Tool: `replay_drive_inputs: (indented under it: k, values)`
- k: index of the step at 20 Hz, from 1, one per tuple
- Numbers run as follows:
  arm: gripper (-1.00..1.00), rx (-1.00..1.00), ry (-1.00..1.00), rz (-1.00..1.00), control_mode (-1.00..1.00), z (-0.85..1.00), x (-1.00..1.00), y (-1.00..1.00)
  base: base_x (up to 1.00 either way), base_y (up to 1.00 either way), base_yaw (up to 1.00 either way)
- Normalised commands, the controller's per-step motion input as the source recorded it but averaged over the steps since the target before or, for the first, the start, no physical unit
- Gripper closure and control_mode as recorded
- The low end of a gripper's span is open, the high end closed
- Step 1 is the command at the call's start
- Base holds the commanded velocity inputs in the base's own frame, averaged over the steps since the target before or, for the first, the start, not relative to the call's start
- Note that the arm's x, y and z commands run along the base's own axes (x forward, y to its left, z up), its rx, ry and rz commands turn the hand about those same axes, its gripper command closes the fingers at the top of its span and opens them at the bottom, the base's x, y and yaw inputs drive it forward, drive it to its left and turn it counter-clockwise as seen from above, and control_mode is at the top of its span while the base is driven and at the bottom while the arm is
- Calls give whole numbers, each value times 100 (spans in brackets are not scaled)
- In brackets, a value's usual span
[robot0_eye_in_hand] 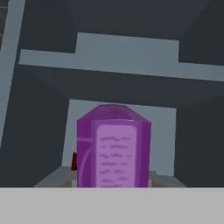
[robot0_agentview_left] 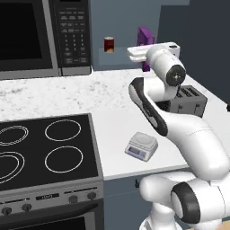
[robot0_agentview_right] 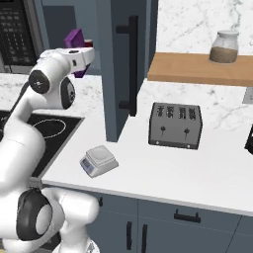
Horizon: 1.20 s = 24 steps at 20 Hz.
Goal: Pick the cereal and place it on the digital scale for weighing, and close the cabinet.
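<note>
Up inside the open cabinet, the cereal sits right at the gripper, and the hand view has the purple box dead centre, its pale printed panel facing the camera. The jaws are still open around the box, though the fingertips themselves are hidden at the bottom edge. Just to the box's left, a short dark red can stands on the same shelf. From the right side, the box's purple corner pokes out above the white hand, with the cabinet door swung wide open beside it, black bar handle facing out. Down on the white counter, the digital scale waits bare, well below and apart from the box. Further right sits the black toaster, and a glass jar rests on a wooden shelf.
</note>
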Motion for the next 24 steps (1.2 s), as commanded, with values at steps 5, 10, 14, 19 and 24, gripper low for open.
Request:
replay_drive_inputs:
  k: [5,10,14,19,24]
  values:
    - [100,0,-4,-12,-100,0,-100,16,0,0,0]
    - [100,0,0,0,-100,0,-96,6,0,0,0]
    - [100,9,0,14,-100,2,-68,0,0,0,0]
    - [100,12,0,44,-100,0,0,0,0,0,0]
    - [100,0,0,35,-100,-36,9,-1,0,0,0]
